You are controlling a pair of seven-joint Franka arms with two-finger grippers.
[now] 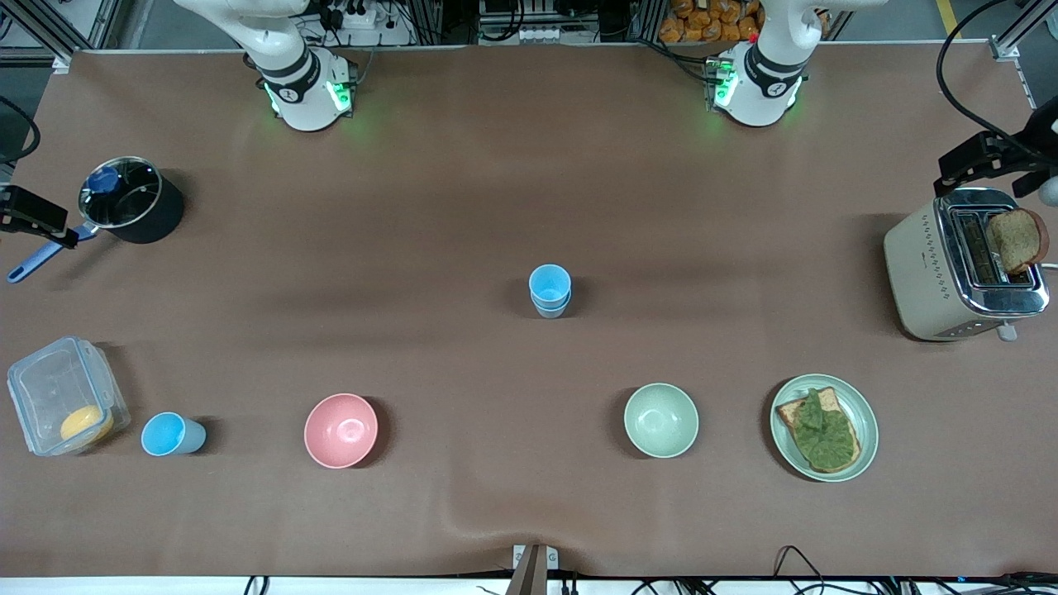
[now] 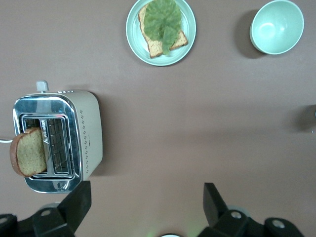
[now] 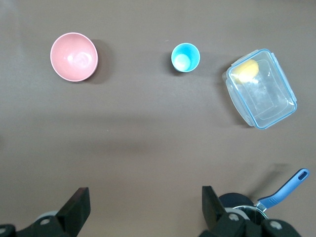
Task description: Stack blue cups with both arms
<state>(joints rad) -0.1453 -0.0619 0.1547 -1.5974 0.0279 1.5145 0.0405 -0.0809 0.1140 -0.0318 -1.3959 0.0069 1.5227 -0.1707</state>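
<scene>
Two blue cups (image 1: 550, 291) stand nested one in the other at the middle of the table. A third blue cup (image 1: 171, 435) stands upright by the clear box toward the right arm's end; it shows in the right wrist view as well, blue cup (image 3: 185, 57). My left gripper (image 2: 145, 200) hangs open and empty, high over the bare mat beside the toaster. High over the mat by the pot, my right gripper (image 3: 144, 203) is open and empty too. The front view shows the arms' bases and both grippers.
A pink bowl (image 1: 340, 430) and a pale green bowl (image 1: 660, 420) sit near the front camera. Toward the left arm's end are a plate with toast and lettuce (image 1: 860, 446) and a toaster (image 1: 922, 264). A clear box (image 1: 50, 388) and a black pot (image 1: 157, 219) sit at the right arm's end.
</scene>
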